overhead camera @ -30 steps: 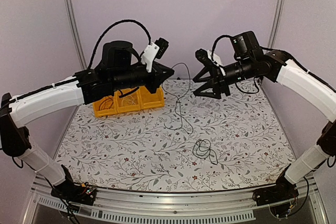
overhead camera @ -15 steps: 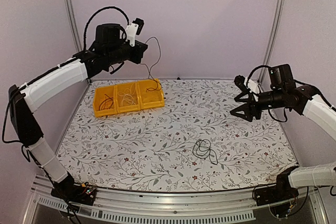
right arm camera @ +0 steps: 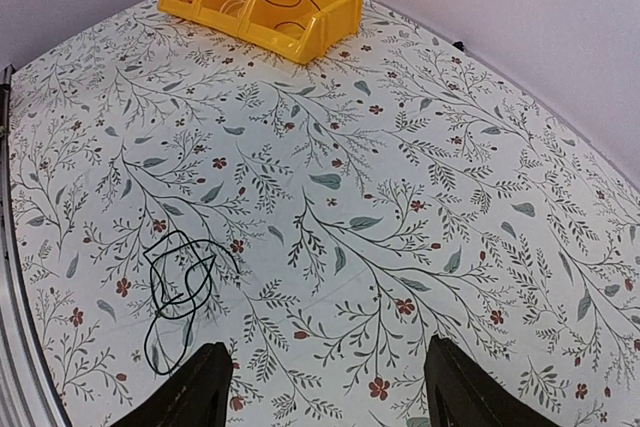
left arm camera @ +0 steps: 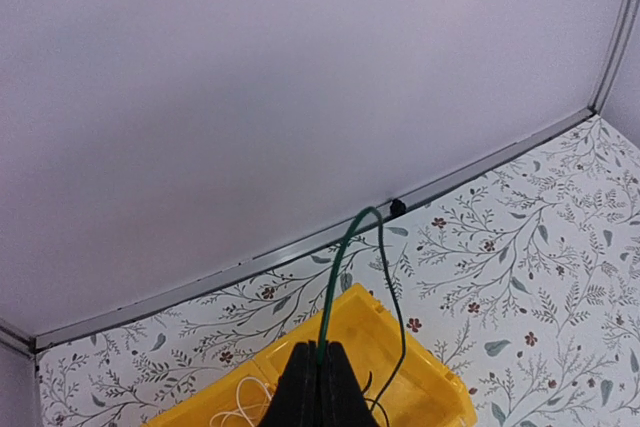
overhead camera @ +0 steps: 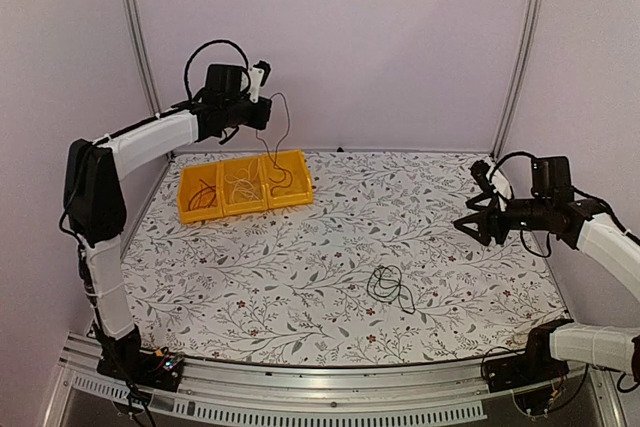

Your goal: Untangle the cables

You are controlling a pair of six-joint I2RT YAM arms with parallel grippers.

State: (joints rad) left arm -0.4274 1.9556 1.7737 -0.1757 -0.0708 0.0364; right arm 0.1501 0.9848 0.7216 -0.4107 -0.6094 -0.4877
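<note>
top external view: left gripper (overhead camera: 266, 107) is hovering high over the back-left corner of the table (overhead camera: 300, 277), above the yellow bin (overhead camera: 245, 207). its jaws are pressing fully together, clenching a thin dark cable (overhead camera: 287, 132). that cable is arcing out from the fingertips, then dropping down, with its lower end lying in the bin's right-hand compartment. left wrist view is agreeing: fingers (left arm camera: 300, 392) are meeting with no gap, and the cable is coming out between them, looping up and over, then falling toward the bin. it is reading dark green there.

bin is sitting at the back left of the table, three compartments in a row. a whitish cable (overhead camera: 240, 185) is lying bunched in the middle one, and a black cable (overhead camera: 203, 195) is lying in the left one.

a black coil (overhead camera: 390, 287) is lying loose on the table, centre and toward the near edge, well apart from the bin and from both grippers. right wrist view is showing it as a few overlapping loops lying flat on the floral surface.

right gripper (overhead camera: 465, 225) is hanging over the right side of the table, jaws spread wide, released, gripping nothing, and pointing in toward the table centre.
</note>
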